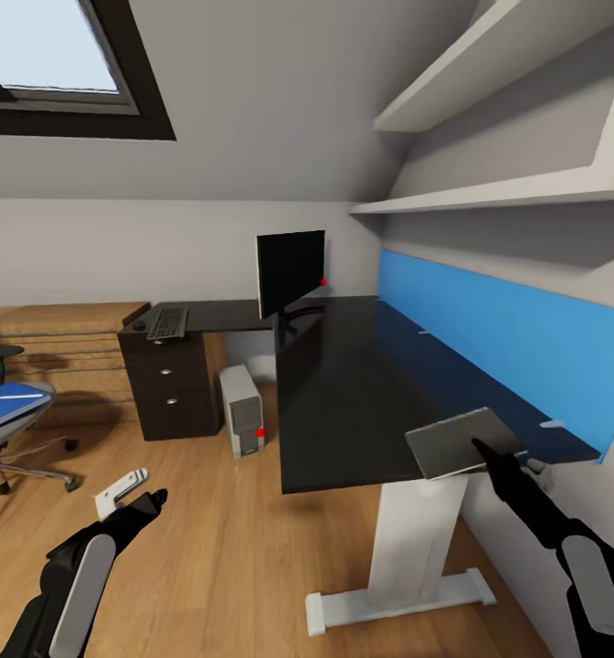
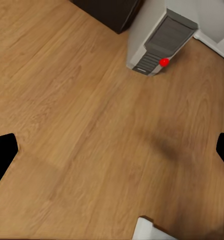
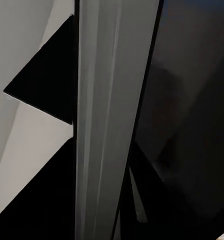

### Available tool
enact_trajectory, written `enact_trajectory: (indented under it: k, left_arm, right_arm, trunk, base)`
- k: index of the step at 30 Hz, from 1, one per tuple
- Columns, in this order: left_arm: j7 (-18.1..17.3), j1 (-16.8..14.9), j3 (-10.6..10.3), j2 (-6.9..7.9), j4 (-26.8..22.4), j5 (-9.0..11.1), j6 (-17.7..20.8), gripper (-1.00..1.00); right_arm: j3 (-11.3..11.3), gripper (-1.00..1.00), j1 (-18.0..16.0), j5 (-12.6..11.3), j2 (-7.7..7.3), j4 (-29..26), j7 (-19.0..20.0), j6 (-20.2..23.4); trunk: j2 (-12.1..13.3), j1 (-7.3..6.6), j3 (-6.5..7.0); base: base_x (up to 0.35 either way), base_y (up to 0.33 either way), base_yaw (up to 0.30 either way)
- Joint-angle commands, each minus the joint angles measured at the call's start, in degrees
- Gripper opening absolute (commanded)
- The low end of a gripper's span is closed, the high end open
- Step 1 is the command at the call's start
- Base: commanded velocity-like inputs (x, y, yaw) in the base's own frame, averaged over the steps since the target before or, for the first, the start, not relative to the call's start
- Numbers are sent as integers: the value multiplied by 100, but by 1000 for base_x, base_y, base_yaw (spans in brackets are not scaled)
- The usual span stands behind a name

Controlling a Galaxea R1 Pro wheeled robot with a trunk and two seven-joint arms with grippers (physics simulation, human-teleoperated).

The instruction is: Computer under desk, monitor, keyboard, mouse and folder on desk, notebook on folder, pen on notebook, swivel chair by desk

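Observation:
The grey notebook [image 1: 453, 441] lies tilted over the near right corner of the black desk [image 1: 362, 384]. My right gripper [image 1: 483, 450] is shut on its corner, and the notebook's pale edge [image 3: 107, 125] runs close through the right wrist view. Further back on the desk stand the monitor [image 1: 291, 270], the keyboard [image 1: 168, 322] and the mouse [image 1: 140, 324]. The computer [image 1: 242, 409] [image 2: 159, 42] sits on the floor beneath the desk. On the swivel chair [image 1: 1, 434] at the far left rests the blue folder [image 1: 10, 404], with a thin white streak on it that may be the pen. My left gripper [image 1: 133, 498] [image 2: 112, 155] hangs open over the floor.
A dark drawer unit [image 1: 170, 384] holds up the desk's left wing, and a white leg [image 1: 407, 548] its near end. A blue wall panel [image 1: 508, 338] backs the desk. Low oak cabinets [image 1: 60, 352] line the far wall. Oak floor [image 1: 216, 539] lies between chair and desk.

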Motion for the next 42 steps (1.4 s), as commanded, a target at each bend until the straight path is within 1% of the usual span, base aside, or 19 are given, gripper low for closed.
enact_trajectory:
  k: [1, 7, 14, 16, 17, 19, 21, 23, 27, 33, 35, 42]
  left_arm:
    - [50, -5, -3, 0, -4, 60, 13, 100]
    - [46, -5, -3, -1, -4, 54, 12, 100]
    - [49, -5, -41, -22, 7, 59, 12, 100]
    - [51, -5, -193, -23, 35, 57, 10, 100]
    - [59, -5, -347, -14, 53, 55, 1, 100]
    - [67, -5, -533, -7, 74, 53, -7, 100]
    - [71, -5, -638, -5, 97, 52, -11, 100]
    - [73, -5, -681, -5, 119, 51, -12, 100]
    - [75, -5, -744, -4, 163, 51, -15, 100]
    - [73, -5, -755, -4, 170, 51, -22, 100]
    - [61, -5, -760, -3, 169, 51, -10, 100]
    - [71, -5, -765, -4, 163, 51, -6, 100]
  right_arm:
    - [9, -100, -4, -7, 2, -25, 1, 45]
    - [87, -100, -1, 89, 1, -96, -3, 48]
    - [107, -100, 6, 269, 0, -103, 12, 58]
    - [111, -100, 6, 287, 3, -103, 30, 58]
    - [120, -100, 6, 294, 5, -105, 40, 58]
    - [160, -100, 6, 297, 7, -108, 51, 58]
    - [226, -100, 6, 297, 4, -110, 58, 58]
    - [269, -100, 6, 291, 3, -117, 65, 58]
    - [339, -100, 6, 269, 7, -162, 132, 54]
    - [350, -100, 6, 263, 5, -177, 154, 45]
    - [354, -100, 6, 263, 6, -181, 159, 54]
    - [355, -100, 6, 263, 0, -183, 159, 65]
  trunk:
    - [-3, -2, -6]
    - [-3, -2, -6]
    - [-3, -2, -6]
    - [-3, -2, -6]
    - [-3, -2, -6]
    - [-3, -2, -6]
    - [-3, -2, -6]
    - [-3, -2, -6]
    - [-3, -2, -6]
    - [-3, -2, -6]
    - [-3, -2, -6]
    - [278, -156, 120]
  base:
    - [-182, 163, 263]
    - [-218, 214, 225]
    - [-231, 258, 32]
    - [-241, 250, 5]
    - [-243, 247, 3]
    - [-244, 246, 2]
    - [-245, 246, 1]
    - [-245, 245, 1]
    - [-246, 245, 0]
    - [-238, 255, 0]
    - [-45, 45, 0]
    - [-8, 8, 0]
